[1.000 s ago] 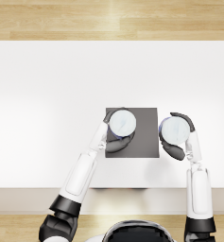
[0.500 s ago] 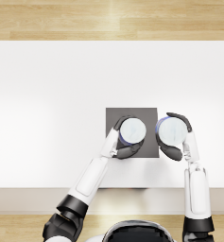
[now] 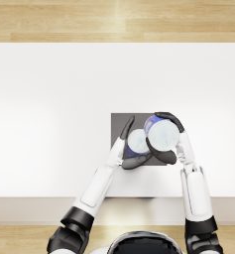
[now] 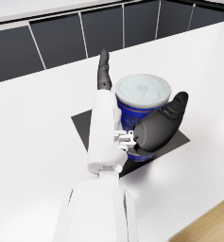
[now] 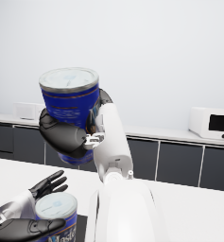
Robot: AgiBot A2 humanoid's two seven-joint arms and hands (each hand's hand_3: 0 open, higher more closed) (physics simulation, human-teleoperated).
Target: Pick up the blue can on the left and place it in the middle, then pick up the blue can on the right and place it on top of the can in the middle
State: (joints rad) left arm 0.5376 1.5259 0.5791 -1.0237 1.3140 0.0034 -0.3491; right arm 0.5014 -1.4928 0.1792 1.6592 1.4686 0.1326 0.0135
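The white counter carries a dark mat near its front edge, with dark cabinets and a microwave behind. The middle can stands upright on the mat. The left hand is cupped about it, thumb on one side and fingers on the other, though whether it grips or has slackened cannot be told. The right hand is clamped on the right can, carried upright, clear above the counter and just beside the middle can, overlapping it from overhead. The cans appear rigid, smooth-walled and likely slippery; a grip around the mid-wall suits them, leaving the flat lids free. Stacking will probably require the left hand to withdraw first.
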